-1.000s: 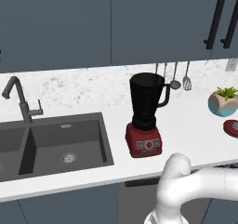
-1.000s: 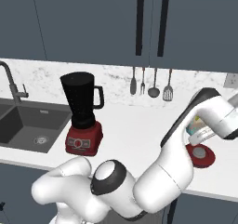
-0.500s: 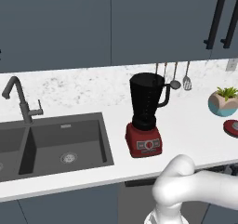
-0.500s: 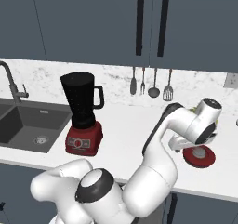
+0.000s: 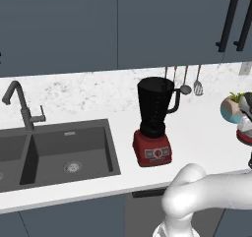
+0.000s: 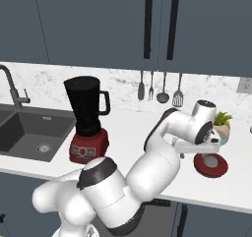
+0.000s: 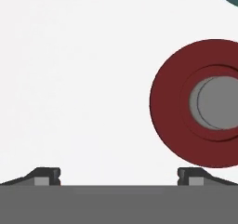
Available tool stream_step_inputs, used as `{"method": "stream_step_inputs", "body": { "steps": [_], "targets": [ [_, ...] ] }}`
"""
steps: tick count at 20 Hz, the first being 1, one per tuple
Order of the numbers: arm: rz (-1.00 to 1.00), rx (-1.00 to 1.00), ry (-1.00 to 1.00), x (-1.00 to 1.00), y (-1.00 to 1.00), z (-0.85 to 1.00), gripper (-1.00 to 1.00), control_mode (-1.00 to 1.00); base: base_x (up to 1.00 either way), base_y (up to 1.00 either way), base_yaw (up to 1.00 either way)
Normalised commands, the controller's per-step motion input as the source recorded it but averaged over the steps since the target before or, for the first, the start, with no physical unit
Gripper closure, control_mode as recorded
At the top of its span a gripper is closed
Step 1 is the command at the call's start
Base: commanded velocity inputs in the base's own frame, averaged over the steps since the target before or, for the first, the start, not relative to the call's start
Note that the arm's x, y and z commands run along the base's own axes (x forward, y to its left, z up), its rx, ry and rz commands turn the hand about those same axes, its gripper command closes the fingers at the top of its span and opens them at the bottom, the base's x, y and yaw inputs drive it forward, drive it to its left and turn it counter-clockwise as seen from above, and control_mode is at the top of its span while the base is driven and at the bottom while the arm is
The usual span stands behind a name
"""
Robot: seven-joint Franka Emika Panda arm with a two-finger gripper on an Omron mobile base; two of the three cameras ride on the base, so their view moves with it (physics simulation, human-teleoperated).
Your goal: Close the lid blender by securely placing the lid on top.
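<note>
No brand or lettering is readable anywhere. The lid (image 7: 200, 103) lies flat on the white counter (image 7: 79, 79), knob up, off to the right of the gripper (image 7: 118, 174), whose jaws stand wide apart, empty, above it; the blender (image 6: 87, 118) stands well apart

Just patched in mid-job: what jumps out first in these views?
The red lid with its grey knob lies flat on the white counter, right of the open hand, which hovers above it, not touching. Far to the left stands the blender, its black jar uncovered, beside the dark sink.
</note>
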Motion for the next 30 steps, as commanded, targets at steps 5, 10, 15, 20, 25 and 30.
{"method": "stream_step_inputs", "body": {
  "steps": [5, 10, 15, 20, 25, 30],
  "targets": [
    [-0.02, -0.03, 0.11, 0.01, -0.12, -0.2, -1.0, -1.0, 0.0, 0.0, 0.0],
    [-0.07, -0.11, 0.0, 0.0, -0.19, -0.45, -1.0, -1.0, 0.0, 0.0, 0.0],
    [-0.11, -0.02, 0.0, 0.04, -0.16, -0.08, -1.0, -1.0, 0.0, 0.0, 0.0],
    [-0.15, 0.05, 0.0, 0.01, -0.39, 0.0, -1.0, -1.0, 0.0, 0.0, 0.0],
    [-0.04, 0.0, 0.01, 0.02, -0.07, -0.03, -1.0, -1.0, 0.0, 0.0, 0.0],
    [-0.04, -0.04, -0.02, 0.23, 0.0, -0.13, -1.0, -1.0, 0.0, 0.0, 0.0]
  ]
}}
